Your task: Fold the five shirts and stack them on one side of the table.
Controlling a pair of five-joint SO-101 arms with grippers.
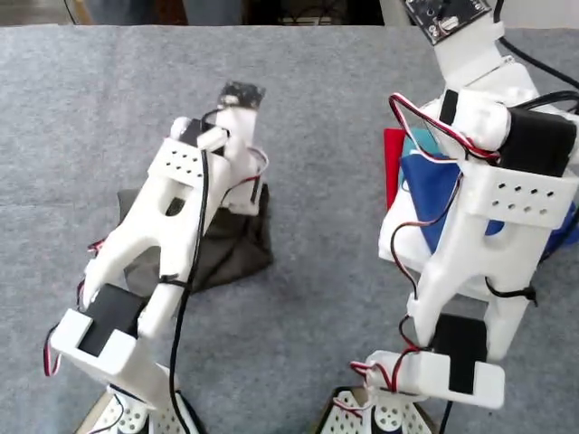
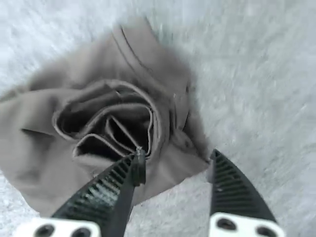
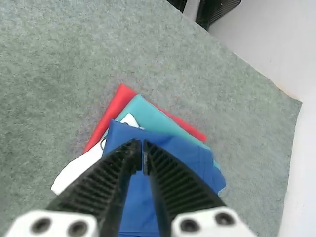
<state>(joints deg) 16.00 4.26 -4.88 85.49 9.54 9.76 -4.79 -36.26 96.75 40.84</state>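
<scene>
loose shirt (image 1: 237, 251) left, shirt stack (image 1: 429, 185) right

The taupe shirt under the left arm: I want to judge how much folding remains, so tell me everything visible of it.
The taupe shirt is soft, thin-looking cloth, crumpled in a loose heap, not folded, with hemmed edges curled into a spiral at its middle. It lies on the grey felt table cover. The left pincer hangs open above its edge; whether it touches cannot be told.

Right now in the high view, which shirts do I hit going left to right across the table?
crumpled dark shirt → red shirt → blue shirt
</scene>
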